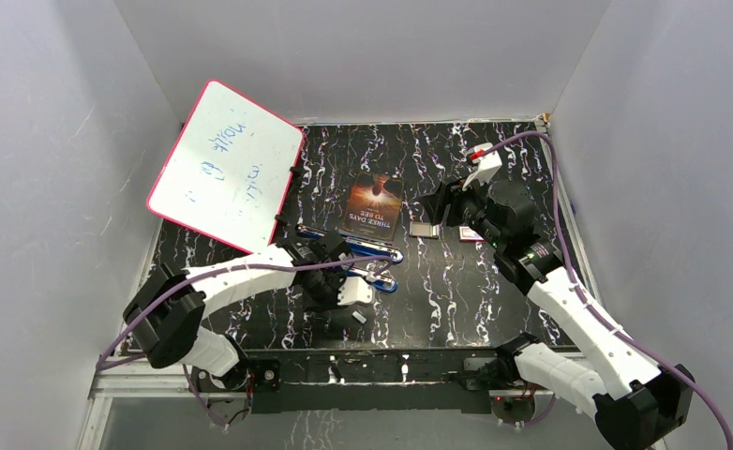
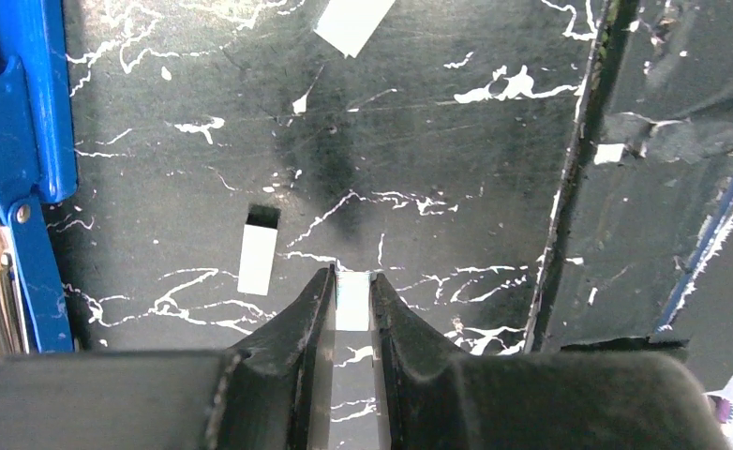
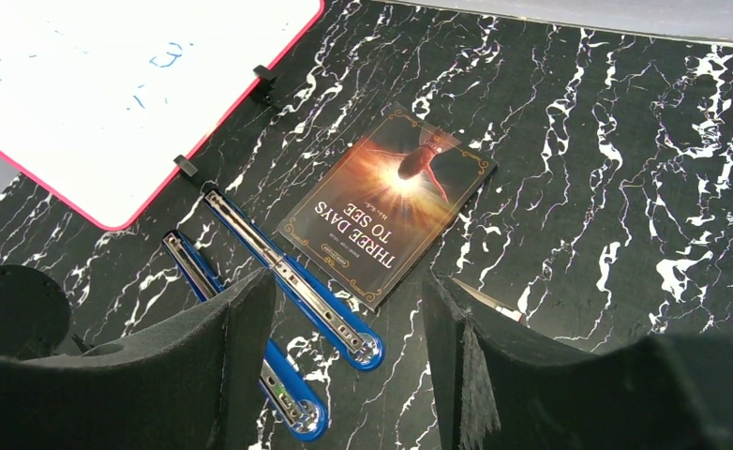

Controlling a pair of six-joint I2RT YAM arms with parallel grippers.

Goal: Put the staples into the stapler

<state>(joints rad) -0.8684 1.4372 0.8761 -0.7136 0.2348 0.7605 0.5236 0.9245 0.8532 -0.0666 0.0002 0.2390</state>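
Observation:
In the left wrist view my left gripper [image 2: 351, 279] is shut on one strip of the staples [image 2: 351, 309], a thin silvery piece pinched between the fingertips just over the table. Two more strips lie loose, one beside the left finger [image 2: 258, 258] and one farther off [image 2: 353, 23]. The blue stapler [image 3: 292, 281] lies swung open, its two metal-lined arms side by side, and its blue edge [image 2: 25, 141] shows left of my left gripper. From above, my left gripper [image 1: 355, 305] is just in front of the stapler [image 1: 372, 258]. My right gripper [image 3: 346, 279] hovers open and empty above the table.
A book [image 1: 374, 208] lies behind the stapler, close to it. A red-framed whiteboard [image 1: 227, 164] leans at the back left. A small red-and-white box [image 1: 471, 234] sits under my right gripper [image 1: 438, 202]. The table's front edge [image 2: 569, 187] runs close to my left gripper.

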